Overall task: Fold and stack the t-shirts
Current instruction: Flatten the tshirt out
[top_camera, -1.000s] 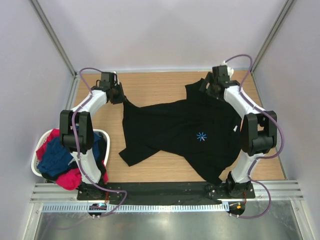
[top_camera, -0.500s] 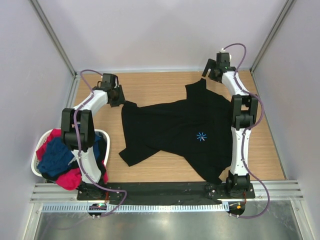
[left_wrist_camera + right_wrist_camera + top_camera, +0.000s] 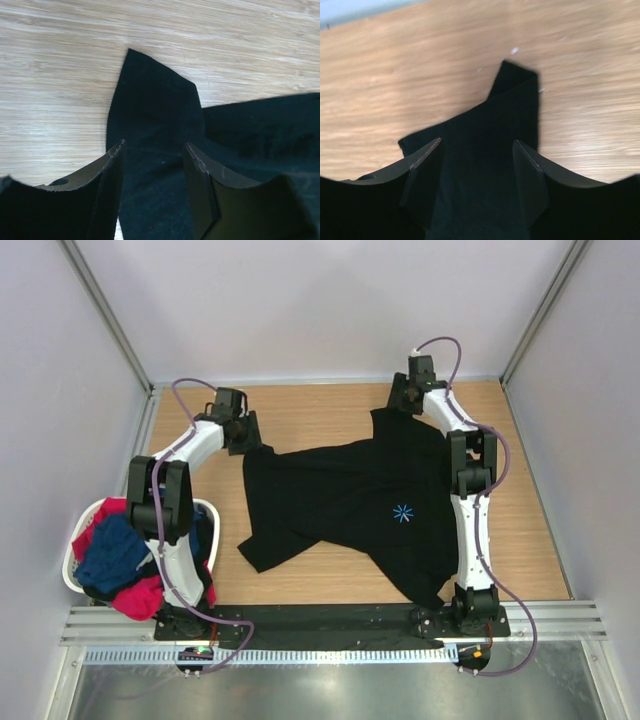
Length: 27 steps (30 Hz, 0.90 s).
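A large black t-shirt point(image 3: 350, 495) with a light-blue starburst mark point(image 3: 402, 513) lies spread and creased on the wooden table point(image 3: 310, 410). My left gripper point(image 3: 246, 437) is at the shirt's far-left corner. In the left wrist view that gripper point(image 3: 154, 150) is open, with the black corner point(image 3: 150, 100) lying flat between and beyond its fingers. My right gripper point(image 3: 401, 404) hovers over the shirt's far-right corner. It point(image 3: 478, 141) is open too, straddling the black cloth point(image 3: 505, 110). A navy t-shirt point(image 3: 108, 552) and a red-pink one point(image 3: 135, 597) are bundled in the basket.
The white laundry basket point(image 3: 72, 578) stands on the table's near-left corner beside the left arm's base. Pale walls and metal posts close in the table on three sides. A metal rail point(image 3: 330, 625) runs along the near edge.
The right arm has stretched out toward the back and its gripper moved left over the shirt's far-right corner. The left gripper shifted slightly right and its jaws widened.
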Each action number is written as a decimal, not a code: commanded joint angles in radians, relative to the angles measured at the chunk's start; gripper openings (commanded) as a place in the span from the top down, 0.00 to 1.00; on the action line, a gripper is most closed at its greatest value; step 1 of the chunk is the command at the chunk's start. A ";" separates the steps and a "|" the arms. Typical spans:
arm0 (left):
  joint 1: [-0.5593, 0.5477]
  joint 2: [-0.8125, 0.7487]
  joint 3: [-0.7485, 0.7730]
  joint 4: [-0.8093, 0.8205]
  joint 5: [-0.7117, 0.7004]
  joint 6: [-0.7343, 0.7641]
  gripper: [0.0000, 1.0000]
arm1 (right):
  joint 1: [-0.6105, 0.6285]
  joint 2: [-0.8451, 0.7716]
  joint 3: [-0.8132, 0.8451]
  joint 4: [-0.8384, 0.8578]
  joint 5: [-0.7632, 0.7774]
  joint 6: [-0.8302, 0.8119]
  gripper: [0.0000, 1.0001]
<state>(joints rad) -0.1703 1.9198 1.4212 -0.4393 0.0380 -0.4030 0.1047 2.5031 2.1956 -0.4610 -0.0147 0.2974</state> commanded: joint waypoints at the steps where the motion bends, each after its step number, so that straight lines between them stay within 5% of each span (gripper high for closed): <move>1: -0.014 0.005 0.027 -0.010 -0.015 0.012 0.49 | 0.033 -0.033 -0.028 0.018 0.010 -0.026 0.39; 9: -0.052 0.016 0.048 -0.038 -0.082 0.032 0.50 | 0.064 -0.030 -0.053 -0.008 0.071 -0.006 0.50; 17: -0.086 0.038 0.048 -0.052 -0.133 0.006 0.50 | 0.139 -0.038 -0.065 -0.070 0.131 -0.047 0.98; 27: -0.115 0.047 0.061 -0.075 -0.213 -0.020 0.51 | 0.263 -0.150 -0.192 0.038 0.094 -0.041 0.99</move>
<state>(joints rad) -0.2863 1.9766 1.4395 -0.5053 -0.1261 -0.3985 0.3347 2.4073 1.9976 -0.4641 0.1062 0.2596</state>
